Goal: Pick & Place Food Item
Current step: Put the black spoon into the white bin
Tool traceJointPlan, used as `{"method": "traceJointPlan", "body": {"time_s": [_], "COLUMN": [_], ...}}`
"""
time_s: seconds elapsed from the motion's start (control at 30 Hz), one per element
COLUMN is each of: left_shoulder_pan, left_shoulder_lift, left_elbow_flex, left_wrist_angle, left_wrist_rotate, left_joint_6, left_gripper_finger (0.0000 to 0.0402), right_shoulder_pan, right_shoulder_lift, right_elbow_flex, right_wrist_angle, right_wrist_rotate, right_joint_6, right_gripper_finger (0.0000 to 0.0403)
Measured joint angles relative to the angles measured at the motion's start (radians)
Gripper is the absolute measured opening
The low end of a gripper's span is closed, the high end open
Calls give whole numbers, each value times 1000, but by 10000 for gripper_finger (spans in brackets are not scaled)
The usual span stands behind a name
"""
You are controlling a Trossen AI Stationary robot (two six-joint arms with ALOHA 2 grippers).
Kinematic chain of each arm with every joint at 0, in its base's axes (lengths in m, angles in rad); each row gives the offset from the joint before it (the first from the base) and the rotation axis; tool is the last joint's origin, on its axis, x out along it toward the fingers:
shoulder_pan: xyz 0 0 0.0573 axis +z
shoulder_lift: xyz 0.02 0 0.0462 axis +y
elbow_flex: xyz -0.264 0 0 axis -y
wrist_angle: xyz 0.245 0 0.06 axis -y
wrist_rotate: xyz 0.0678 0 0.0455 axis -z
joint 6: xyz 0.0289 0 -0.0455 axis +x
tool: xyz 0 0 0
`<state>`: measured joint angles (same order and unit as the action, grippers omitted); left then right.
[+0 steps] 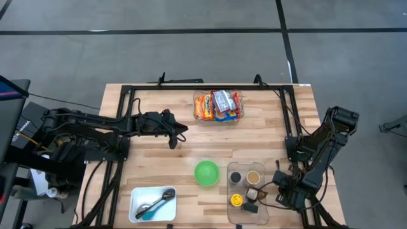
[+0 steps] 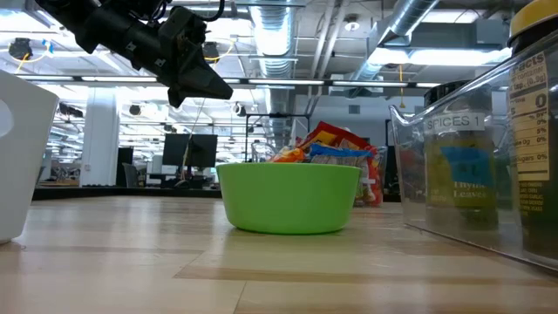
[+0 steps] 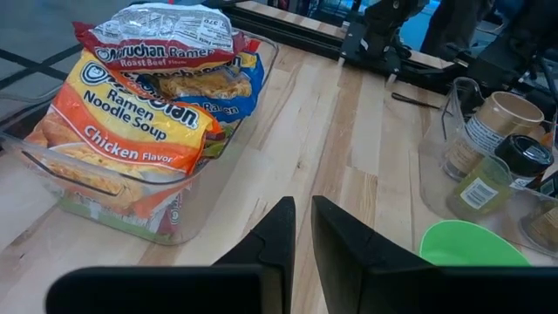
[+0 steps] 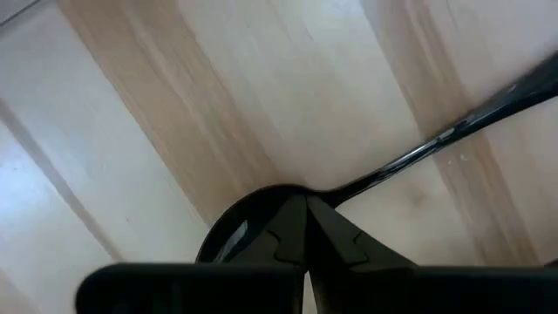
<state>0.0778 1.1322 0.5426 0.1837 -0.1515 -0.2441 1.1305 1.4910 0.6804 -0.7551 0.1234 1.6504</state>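
Left pincer (image 3: 302, 228) nearly closed; orange ramen packets (image 3: 131, 122) in clear tub (image 3: 187, 205).

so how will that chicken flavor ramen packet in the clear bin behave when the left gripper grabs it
The chicken ramen packet looks like thin crinkly film, so probably slippery and apt to crumple. It likely feels light, and the noodle block inside could crack under a hard pinch. It leans among other packets in the clear bin, so neighbours may shift.

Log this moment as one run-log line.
left gripper: nearly shut, empty, raised beside ramen tray | right gripper: shut, moving by spice bin | green bowl: empty
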Motion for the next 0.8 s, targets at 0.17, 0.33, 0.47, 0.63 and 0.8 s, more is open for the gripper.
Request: {"method": "traceJointPlan", "body": {"time_s": [0.17, 0.33, 0.47, 0.63, 0.8], "left_shoulder_pan": [0, 0, 0, 0, 0], "left_shoulder_lift": [0, 0, 0, 0, 0], "left_elbow_flex": [0, 0, 0, 0, 0], "left_wrist_angle": [0, 0, 0, 0, 0], "left_wrist_rotate": [0, 0, 0, 0, 0], "left_joint_6": [0, 0, 0, 0, 0], "left_gripper_finger": [34, 34, 34, 34, 34], "right_shoulder_pan": [-1, 0, -1, -1, -4], "right_shoulder_lift": [0, 2, 3, 3, 3], "right_elbow_flex": [-1, -3, -5, -5, -4], "right_wrist_angle": [-42, -84, -112, -146, -172], "right_wrist_rotate": [13, 47, 87, 88, 121], "right_joint_6": [-9, -9, -9, -4, -1], "right_gripper_finger": [0, 0, 0, 0, 0]}}
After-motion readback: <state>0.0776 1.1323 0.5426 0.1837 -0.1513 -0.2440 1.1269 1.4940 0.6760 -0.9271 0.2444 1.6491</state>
